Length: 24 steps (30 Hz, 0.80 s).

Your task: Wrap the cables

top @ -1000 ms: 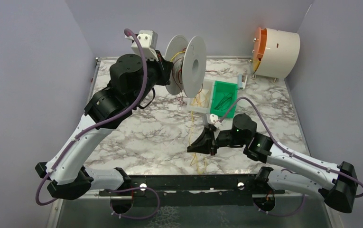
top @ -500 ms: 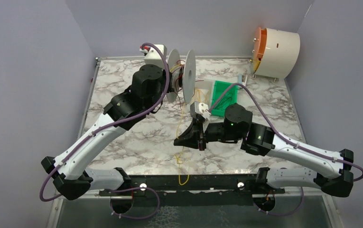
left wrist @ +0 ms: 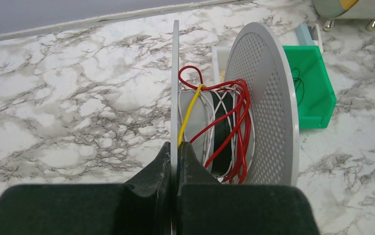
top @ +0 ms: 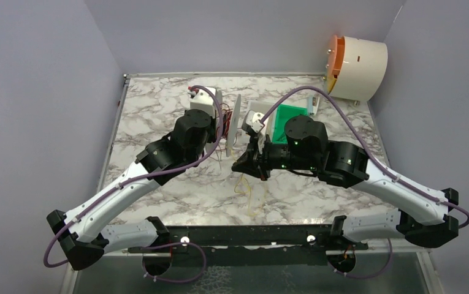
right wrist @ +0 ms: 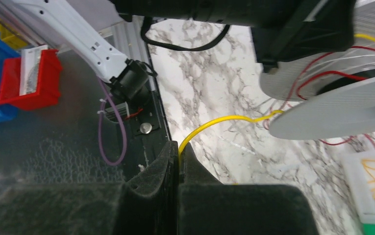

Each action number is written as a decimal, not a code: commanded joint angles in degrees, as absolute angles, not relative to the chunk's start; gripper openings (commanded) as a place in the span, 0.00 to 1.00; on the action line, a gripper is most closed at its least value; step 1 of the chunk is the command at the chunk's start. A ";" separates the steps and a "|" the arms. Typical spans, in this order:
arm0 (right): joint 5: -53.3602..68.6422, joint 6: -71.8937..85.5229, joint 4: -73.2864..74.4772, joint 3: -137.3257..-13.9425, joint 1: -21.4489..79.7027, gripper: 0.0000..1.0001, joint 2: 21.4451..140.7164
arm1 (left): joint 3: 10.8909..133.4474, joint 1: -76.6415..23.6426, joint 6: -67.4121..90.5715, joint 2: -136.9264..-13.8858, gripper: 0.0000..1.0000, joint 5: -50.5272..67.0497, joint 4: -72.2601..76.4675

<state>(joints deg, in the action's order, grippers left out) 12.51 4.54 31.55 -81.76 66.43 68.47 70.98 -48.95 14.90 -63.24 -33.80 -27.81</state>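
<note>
Both arms have swung inward since the earlier frames, carrying the white two-disc plastic spool (top: 236,122) down from the far part of the marble-patterned bench (top: 158,104) to its middle, while the right arm has come up close beside it. On the left, the left pincer (left wrist: 175,147) is closed tight on the rim of the spool's solid disc, so the spool's axle lies roughly across the bench from left to right. Red and white wires are already wound on the hub between the two discs. One thin yellow cable (right wrist: 224,120) runs off that hub and leads rightward and nearer into the right pincer (right wrist: 178,147), which is clamped shut on it, just beside the spool; slack yellow loops trail on the bench below. The winding likely turns on that short taut span. Further right sit one green plastic bin (top: 290,116) and one white-and-orange drum (top: 357,67).
</note>
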 commanded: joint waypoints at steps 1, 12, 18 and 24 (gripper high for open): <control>2.63 0.34 39.54 -85.78 67.01 0.01 67.75 | 68.45 -49.48 11.10 -59.01 0.00 -29.98 -22.22; -15.39 -11.55 33.13 -86.54 66.98 0.01 67.63 | 62.61 -50.86 4.66 -57.03 0.00 -18.68 -28.46; -23.55 -21.77 26.35 -83.42 66.89 0.01 69.57 | 59.00 -51.82 1.42 -55.74 0.00 -12.88 -28.47; -29.87 -30.39 19.63 -76.28 65.99 0.01 68.71 | 55.17 -52.03 0.44 -51.73 0.00 -9.93 -28.39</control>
